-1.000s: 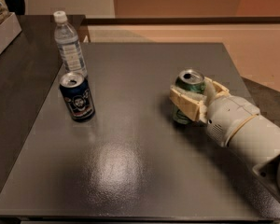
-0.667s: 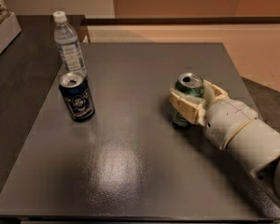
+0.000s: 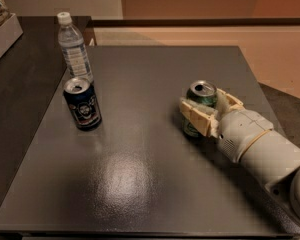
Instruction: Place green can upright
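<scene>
The green can (image 3: 202, 95) stands upright on the dark grey table (image 3: 140, 174) at the right of middle, its silver top with the opening facing up. My gripper (image 3: 200, 106) comes in from the lower right on a thick white arm (image 3: 262, 146). Its beige fingers (image 3: 196, 118) sit on both sides of the can and are spread wide around it. The near finger hides the can's lower front. The can's base seems to rest on the table.
A dark blue can with a round white emblem (image 3: 82, 104) stands upright at the left. A clear water bottle with a white cap (image 3: 74, 48) stands just behind it. A box (image 3: 0, 29) sits at the far left on another dark surface. The table's right edge (image 3: 260, 84) is close to the arm.
</scene>
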`<state>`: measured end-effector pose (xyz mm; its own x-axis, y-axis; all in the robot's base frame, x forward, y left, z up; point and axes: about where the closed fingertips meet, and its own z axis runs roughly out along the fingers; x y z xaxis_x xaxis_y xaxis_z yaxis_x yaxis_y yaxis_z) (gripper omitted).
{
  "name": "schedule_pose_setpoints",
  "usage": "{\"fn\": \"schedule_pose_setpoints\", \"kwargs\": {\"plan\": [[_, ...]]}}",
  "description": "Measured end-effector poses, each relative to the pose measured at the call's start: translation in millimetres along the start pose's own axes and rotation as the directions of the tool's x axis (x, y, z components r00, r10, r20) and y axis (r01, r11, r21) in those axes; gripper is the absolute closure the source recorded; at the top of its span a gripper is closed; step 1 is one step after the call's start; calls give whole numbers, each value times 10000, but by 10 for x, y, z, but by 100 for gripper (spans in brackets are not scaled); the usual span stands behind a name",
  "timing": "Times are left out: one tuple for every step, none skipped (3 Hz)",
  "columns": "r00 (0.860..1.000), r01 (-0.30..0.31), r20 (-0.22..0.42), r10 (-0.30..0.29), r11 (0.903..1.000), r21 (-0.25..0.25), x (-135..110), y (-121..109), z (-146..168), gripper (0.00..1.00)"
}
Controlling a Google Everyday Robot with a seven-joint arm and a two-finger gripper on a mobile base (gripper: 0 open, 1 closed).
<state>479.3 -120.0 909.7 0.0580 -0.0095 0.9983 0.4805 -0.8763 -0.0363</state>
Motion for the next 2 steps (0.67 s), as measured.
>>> {"fn": "schedule_pose_setpoints", "kwargs": {"plan": [[9999,-169,2,169,9999,26,5,-14,9,0],[9999,-170,2,170,9999,26,5,-14,9,0]]}}
